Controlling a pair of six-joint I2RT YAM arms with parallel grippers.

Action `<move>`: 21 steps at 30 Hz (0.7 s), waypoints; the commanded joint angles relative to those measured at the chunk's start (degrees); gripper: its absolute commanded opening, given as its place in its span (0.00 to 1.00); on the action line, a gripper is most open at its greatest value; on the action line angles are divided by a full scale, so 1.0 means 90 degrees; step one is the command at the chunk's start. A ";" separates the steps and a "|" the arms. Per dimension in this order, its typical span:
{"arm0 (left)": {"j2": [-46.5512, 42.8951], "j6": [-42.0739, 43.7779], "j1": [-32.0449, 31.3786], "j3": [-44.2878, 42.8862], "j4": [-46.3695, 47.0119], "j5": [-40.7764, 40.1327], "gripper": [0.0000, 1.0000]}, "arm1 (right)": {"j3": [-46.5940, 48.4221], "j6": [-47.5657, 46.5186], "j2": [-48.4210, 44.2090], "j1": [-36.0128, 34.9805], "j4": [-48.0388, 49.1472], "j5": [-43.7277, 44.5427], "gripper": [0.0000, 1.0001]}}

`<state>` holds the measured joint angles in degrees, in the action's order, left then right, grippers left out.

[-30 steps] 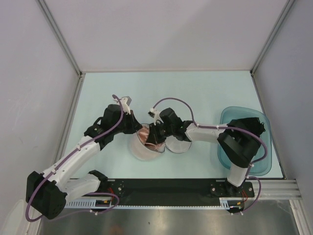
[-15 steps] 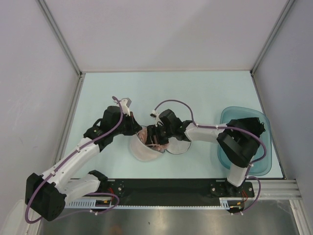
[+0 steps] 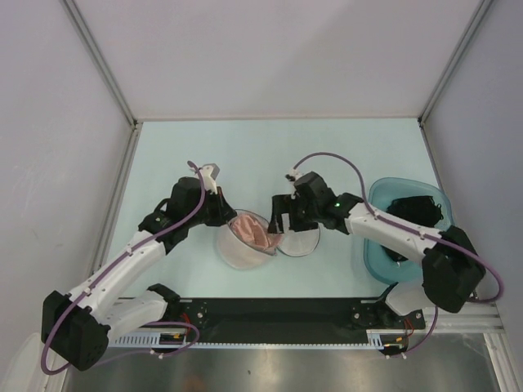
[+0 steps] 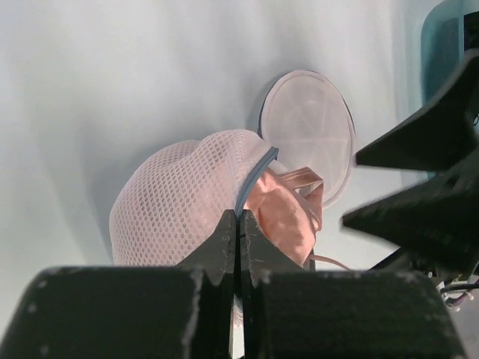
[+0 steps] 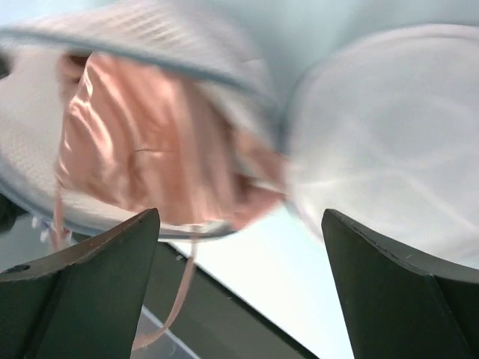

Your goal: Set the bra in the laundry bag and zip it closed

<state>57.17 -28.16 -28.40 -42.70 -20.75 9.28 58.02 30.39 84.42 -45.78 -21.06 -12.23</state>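
The laundry bag [image 3: 235,251] lies open in the middle of the table, with its flat white lid half [image 3: 301,242] spread to the right. The salmon-pink bra [image 3: 252,231] sits bunched inside the mesh half. In the left wrist view, my left gripper [image 4: 239,221] is shut on the bag's dark zip rim, with mesh [image 4: 176,206] to its left and the bra [image 4: 283,218] to its right. My right gripper [image 3: 279,224] hovers just right of the bra, open and holding nothing. In the right wrist view [image 5: 239,247], a thin pink strap [image 5: 178,292] dangles below the bra [image 5: 142,142].
A translucent teal basin [image 3: 374,260] stands at the right edge of the table with a black garment [image 3: 413,208] in it. The black base rail [image 3: 270,312] runs along the near edge. Grey walls close in the sides and back.
My right gripper has opened, let go of the bra and pulled back to the right, its elbow swinging out over the basin. The bra stays in the bag. The left gripper has held still.
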 commanded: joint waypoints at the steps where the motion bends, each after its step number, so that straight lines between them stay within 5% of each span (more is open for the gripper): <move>1: -0.0151 0.0238 0.0041 -0.0080 -0.0086 0.0073 0.13 | -0.0605 0.0489 -0.0746 0.0874 -0.0619 0.1280 0.93; 4: -0.0209 0.0326 0.0041 -0.0216 -0.0213 -0.0073 0.45 | -0.1075 0.0724 -0.1088 0.1208 -0.0560 0.1816 0.92; 7: -0.0277 0.0473 0.0031 -0.0635 -0.0506 -0.0278 0.58 | -0.1426 0.0851 -0.1294 0.1365 -0.0483 0.2071 0.89; 11: -0.0502 0.0483 -0.0066 -0.1056 -0.0702 -0.0464 0.59 | -0.1758 0.1242 -0.1129 0.1551 -0.0045 0.2014 0.80; 15: -0.0551 0.0288 -0.0602 -0.1378 -0.0780 -0.0513 0.42 | -0.1808 0.1593 -0.0709 0.1396 0.0172 0.2323 0.72; 21: -0.0181 -0.0005 -0.1695 -0.1486 -0.0663 -0.0592 0.32 | -0.1642 0.1945 0.0130 0.0927 0.0387 0.2910 0.68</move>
<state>52.90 -26.28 -38.24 -54.68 -27.11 4.62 41.50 44.27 82.04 -35.35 -20.58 8.21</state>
